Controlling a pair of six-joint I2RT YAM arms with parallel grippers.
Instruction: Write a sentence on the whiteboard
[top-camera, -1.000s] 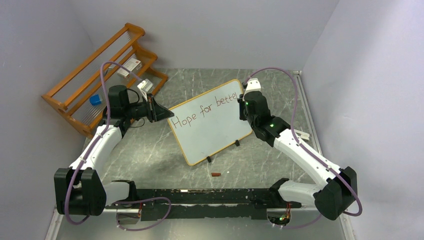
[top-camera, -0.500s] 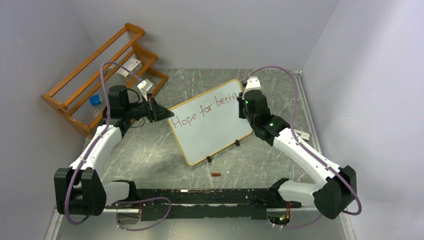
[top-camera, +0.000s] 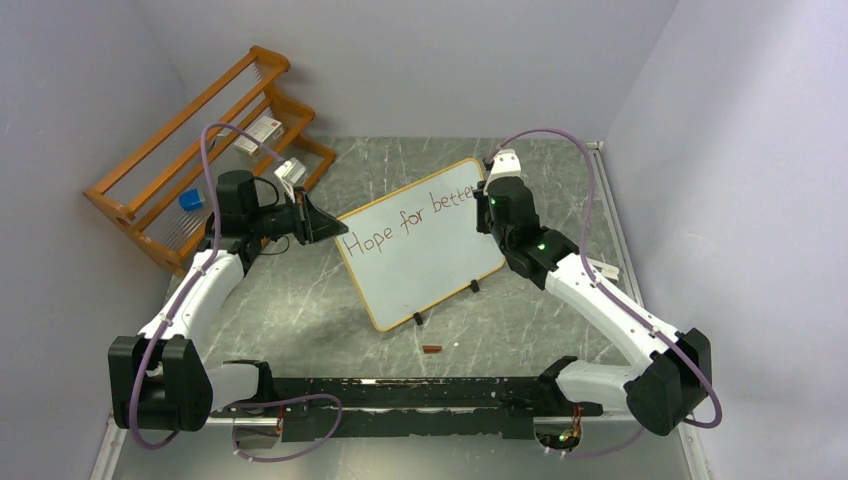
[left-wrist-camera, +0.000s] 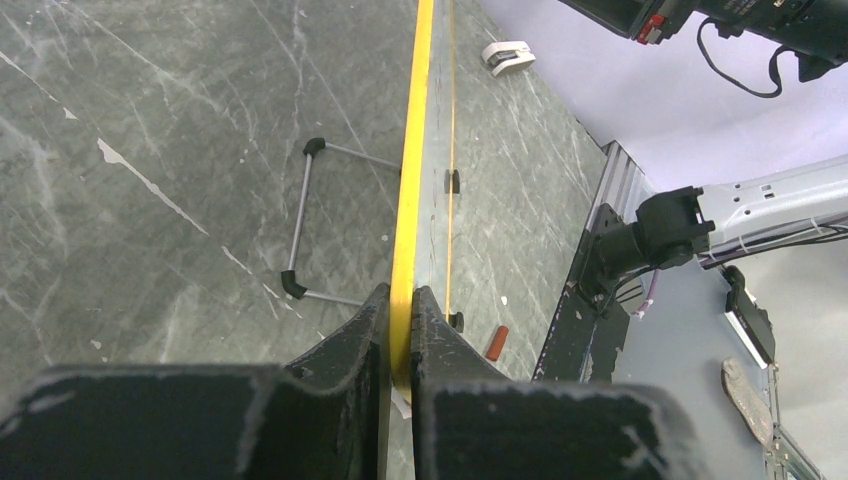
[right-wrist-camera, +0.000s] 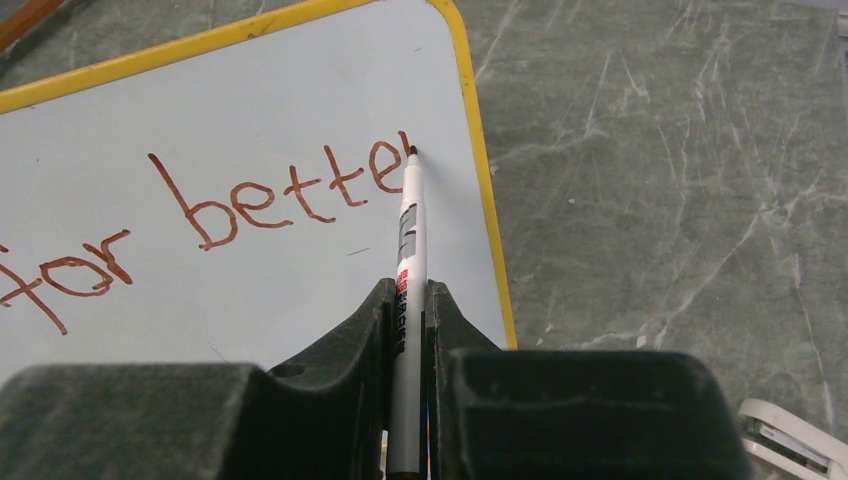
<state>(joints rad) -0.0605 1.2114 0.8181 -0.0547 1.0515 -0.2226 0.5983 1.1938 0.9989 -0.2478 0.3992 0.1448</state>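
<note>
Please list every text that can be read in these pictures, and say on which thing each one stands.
"Hope for bette", with one further stroke begun after it: handwritten on the whiteboard.
Print on the marker: too small to read.
Labels on the small boxes on the wooden rack: too blurred to read.

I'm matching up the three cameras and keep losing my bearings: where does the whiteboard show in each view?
Top external: the whiteboard sits slanted at centre frame.
Left wrist: the whiteboard is edge-on, a yellow strip rising from the left pincer that clamps it.
Right wrist: the whiteboard fills the upper left, behind the marker.
Shared landmark: the small white object past the board's right end.
</note>
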